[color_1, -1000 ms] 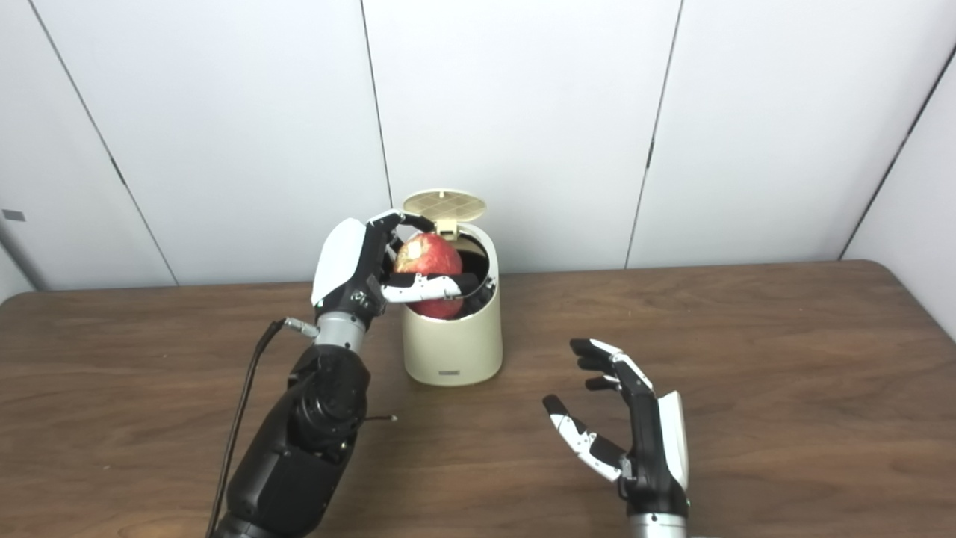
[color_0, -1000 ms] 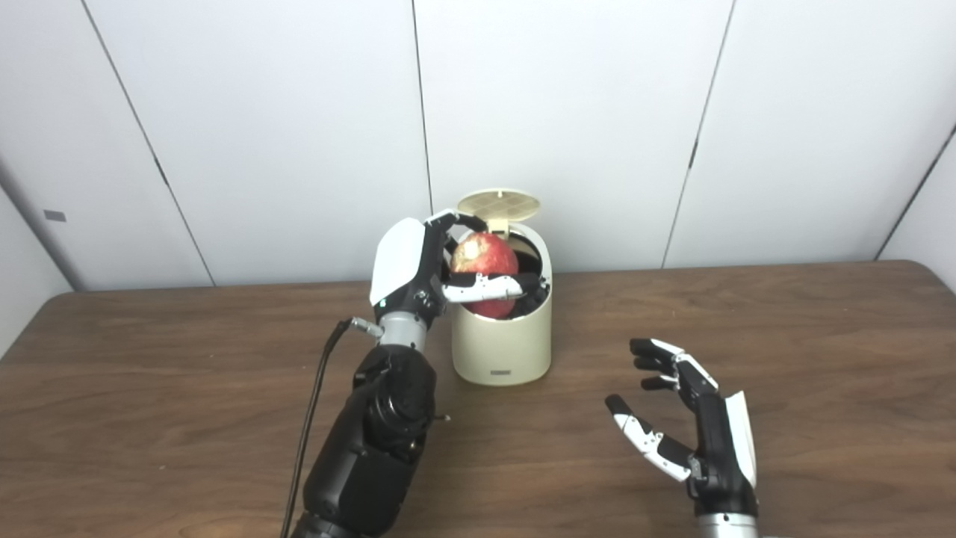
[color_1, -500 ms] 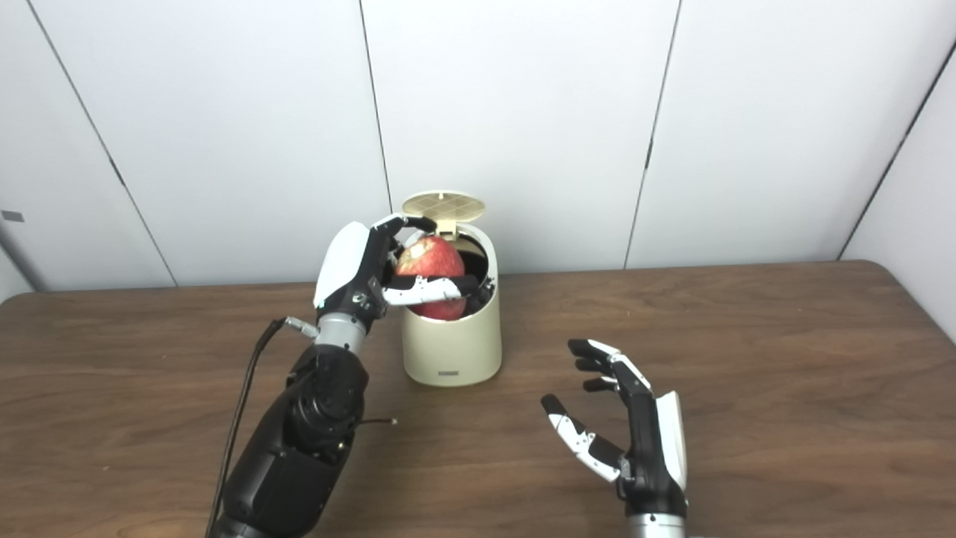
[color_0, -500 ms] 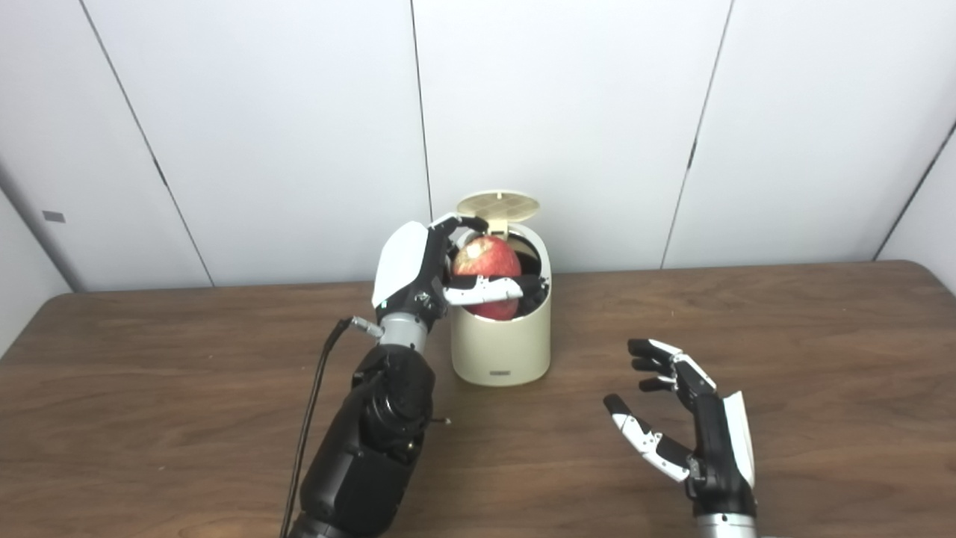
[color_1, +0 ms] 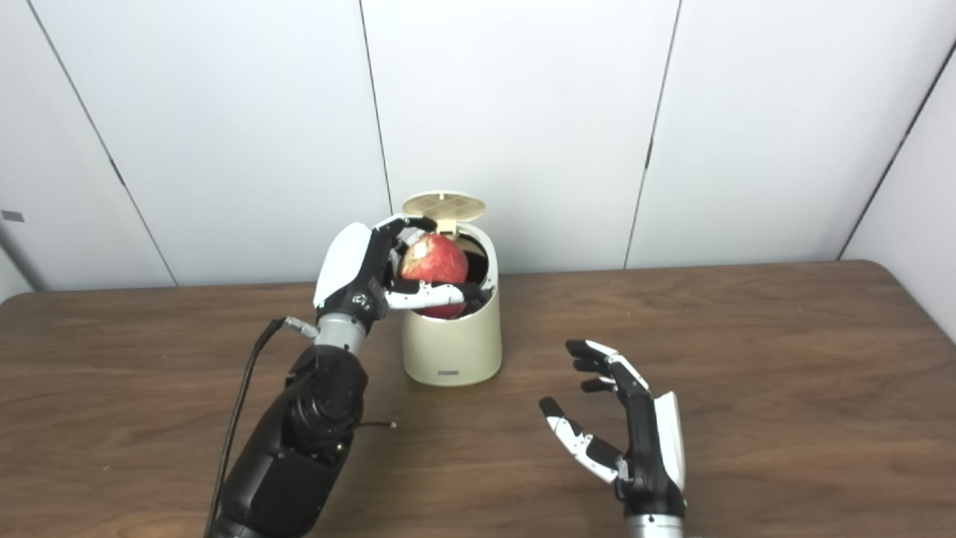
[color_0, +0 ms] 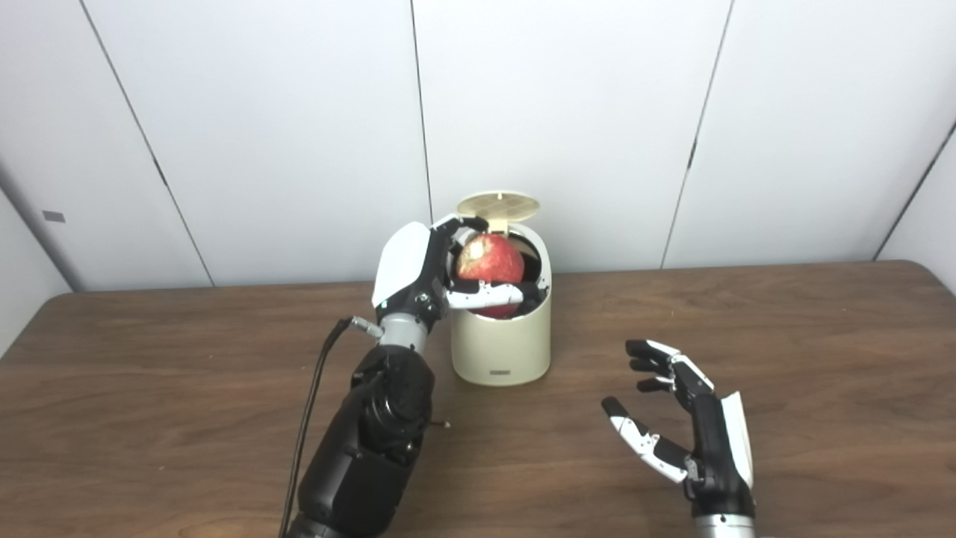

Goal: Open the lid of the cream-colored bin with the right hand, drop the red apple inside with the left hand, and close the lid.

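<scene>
The cream-colored bin (color_0: 502, 344) stands on the wooden table near the back wall. Its round lid (color_0: 498, 207) is tipped up and open at the back. My left hand (color_0: 418, 270) is at the bin's left rim, shut on the red apple (color_0: 489, 263). The apple sits in the bin's mouth, its lower part below the rim. My right hand (color_0: 694, 430) is open and empty, above the table to the right of the bin and nearer the front edge. The scene also shows in the right eye view, with the bin (color_1: 451, 345) and the apple (color_1: 434, 261).
A black cable (color_0: 312, 418) runs along my left arm over the table (color_0: 149, 418). A white panelled wall stands close behind the bin.
My left hand's thumb has slid lower on the apple, and the apple has shifted a little to the right in the bin's mouth. My right hand has barely moved.
</scene>
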{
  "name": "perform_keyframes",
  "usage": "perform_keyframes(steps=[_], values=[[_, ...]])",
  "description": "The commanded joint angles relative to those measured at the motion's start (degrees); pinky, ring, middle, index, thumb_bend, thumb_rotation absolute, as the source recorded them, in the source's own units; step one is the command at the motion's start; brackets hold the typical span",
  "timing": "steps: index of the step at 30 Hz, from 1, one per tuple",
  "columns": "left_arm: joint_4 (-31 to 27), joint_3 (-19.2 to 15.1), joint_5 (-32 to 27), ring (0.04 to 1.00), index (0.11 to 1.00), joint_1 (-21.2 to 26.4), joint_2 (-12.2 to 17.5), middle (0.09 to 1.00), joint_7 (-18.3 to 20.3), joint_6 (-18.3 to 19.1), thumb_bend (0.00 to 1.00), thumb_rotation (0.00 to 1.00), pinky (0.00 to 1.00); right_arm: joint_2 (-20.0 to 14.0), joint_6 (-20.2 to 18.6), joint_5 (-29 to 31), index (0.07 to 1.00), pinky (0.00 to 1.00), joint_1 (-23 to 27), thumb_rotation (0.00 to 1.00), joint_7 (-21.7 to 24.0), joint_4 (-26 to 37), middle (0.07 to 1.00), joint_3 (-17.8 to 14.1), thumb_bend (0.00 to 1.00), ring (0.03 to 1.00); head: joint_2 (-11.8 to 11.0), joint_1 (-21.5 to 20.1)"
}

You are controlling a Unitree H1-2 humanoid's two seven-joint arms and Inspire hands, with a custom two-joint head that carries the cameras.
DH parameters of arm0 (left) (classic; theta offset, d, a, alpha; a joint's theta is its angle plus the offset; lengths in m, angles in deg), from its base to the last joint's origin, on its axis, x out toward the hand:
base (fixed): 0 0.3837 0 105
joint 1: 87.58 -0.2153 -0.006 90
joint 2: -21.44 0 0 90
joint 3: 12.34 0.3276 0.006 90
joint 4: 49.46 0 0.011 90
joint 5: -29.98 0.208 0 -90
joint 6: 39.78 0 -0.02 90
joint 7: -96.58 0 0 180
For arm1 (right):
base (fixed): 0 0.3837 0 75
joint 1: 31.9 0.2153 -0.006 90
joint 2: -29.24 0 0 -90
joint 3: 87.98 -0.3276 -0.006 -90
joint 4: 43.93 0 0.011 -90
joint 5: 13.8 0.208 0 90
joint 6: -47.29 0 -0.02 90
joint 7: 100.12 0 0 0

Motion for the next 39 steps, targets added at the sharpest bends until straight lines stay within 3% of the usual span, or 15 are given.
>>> perform_keyframes(steps=[1,3,12,23,28,32,39], values=[[0.07,0.43,1.81,0.128,0.694,1.32,0.15,0.199,-2.29,-1.38,1.00,0.18,0.08,0.48,0.73,-0.46,0.695,0.58,0.16,0.17,-0.30,1.40,0.724,0.39,0.26,0.692,0.02,-0.05],[1.08,0.69,2.80,0.104,0.667,1.38,0.13,0.160,-4.21,-2.11,1.00,0.15,0.06,0.50,0.68,-0.30,0.694,0.57,0.14,0.17,-0.25,1.47,0.724,0.40,0.26,0.691,0.11,-0.14],[3.08,1.15,5.46,0.082,0.574,1.56,-0.09,0.135,-9.46,-2.65,1.00,0.27,0.04,0.71,0.48,-0.31,0.693,0.57,0.12,0.18,-0.26,1.48,0.716,0.38,0.26,0.687,0.06,-0.08],[2.25,1.21,6.30,0.072,0.558,1.56,0.10,0.124,-10.06,-1.53,1.00,0.21,0.03,0.81,0.15,0.29,0.697,0.58,-0.17,0.17,0.33,1.85,0.725,0.57,0.26,0.695,0.00,-0.17],[1.55,1.70,9.23,0.083,0.518,1.44,0.09,0.134,-11.31,0.39,1.00,0.27,0.04,0.72,0.33,0.65,0.706,0.59,-0.25,0.13,0.50,1.84,0.732,0.66,0.27,0.705,0.15,-0.06],[0.98,1.48,9.68,0.085,0.493,1.40,-0.06,0.137,-11.15,0.82,1.00,0.30,0.04,0.61,0.04,0.94,0.704,0.59,-0.33,0.16,0.94,2.05,0.733,0.79,0.27,0.703,0.15,-0.06],[0.60,1.26,8.07,0.080,0.507,1.41,-0.17,0.135,-10.57,-0.54,1.00,0.28,0.04,0.74,-0.37,0.17,0.700,0.58,-0.16,0.18,0.95,1.91,0.731,0.68,0.27,0.706,0.09,-0.02]])
